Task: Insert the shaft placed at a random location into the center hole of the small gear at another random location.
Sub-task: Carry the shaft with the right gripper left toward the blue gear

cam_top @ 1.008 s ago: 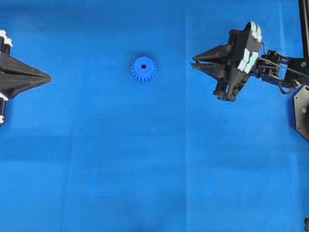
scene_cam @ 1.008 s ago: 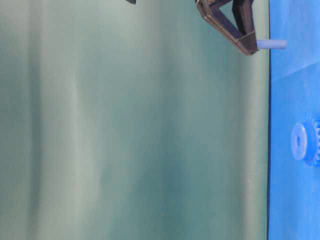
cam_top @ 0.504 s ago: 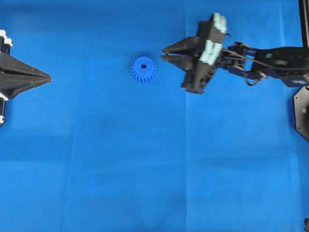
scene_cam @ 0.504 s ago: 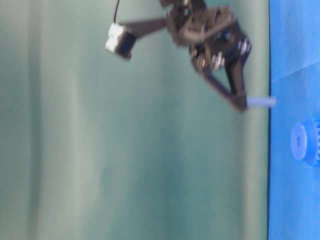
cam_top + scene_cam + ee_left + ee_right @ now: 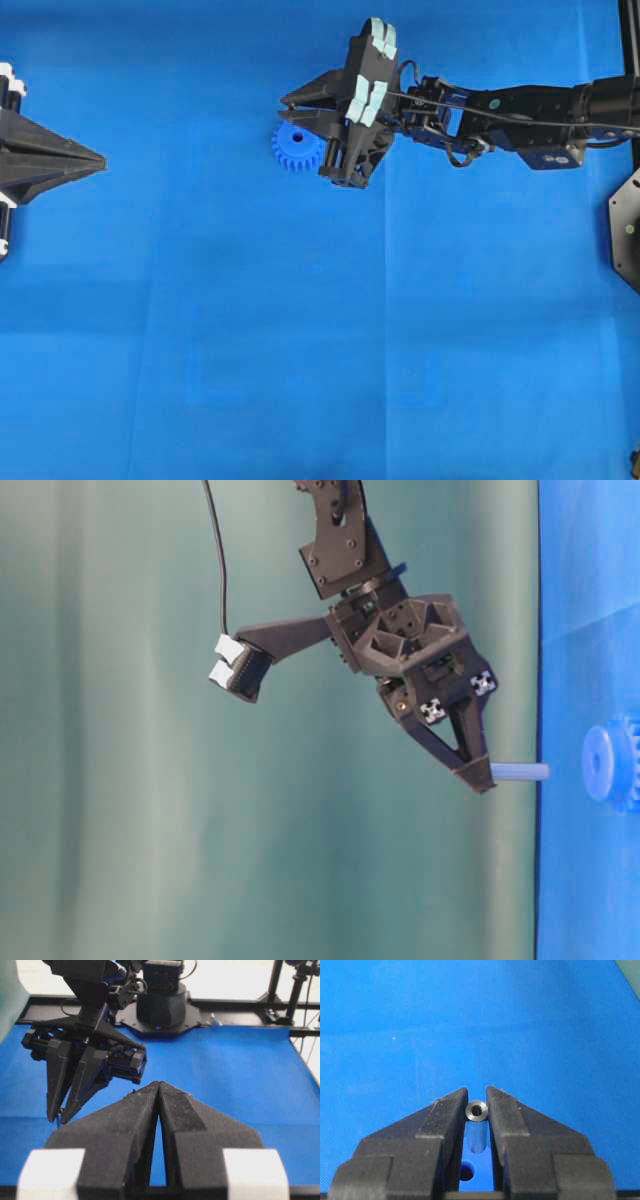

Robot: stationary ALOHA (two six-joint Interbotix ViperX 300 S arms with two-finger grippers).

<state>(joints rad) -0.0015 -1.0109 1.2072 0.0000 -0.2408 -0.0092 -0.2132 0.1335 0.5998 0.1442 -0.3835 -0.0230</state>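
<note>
The small blue gear [image 5: 291, 152] lies flat on the blue mat, its top edge partly covered by my right gripper [image 5: 283, 108]. From table level the gear [image 5: 612, 764] shows its hub. The right gripper [image 5: 481, 776] is shut on the shaft [image 5: 521, 771], which sticks out toward the mat, a short way above the hub. In the right wrist view the shaft [image 5: 477, 1111] is a shiny ring between the fingers [image 5: 451, 1110]. The dark center hole [image 5: 466, 1172] lies beyond its far end, slightly to one side. My left gripper [image 5: 98, 160] rests shut and empty at the left.
A blue mat [image 5: 320, 330] covers the table. A green backdrop [image 5: 250, 830] fills the table-level view. The right arm [image 5: 510, 105] stretches in from the right edge. In the left wrist view the right gripper [image 5: 75, 1072] hangs in front of the far arm's base [image 5: 162, 1007].
My right arm has swept left from the right side to above the gear, still holding the shaft. The left arm and the gear have not moved.
</note>
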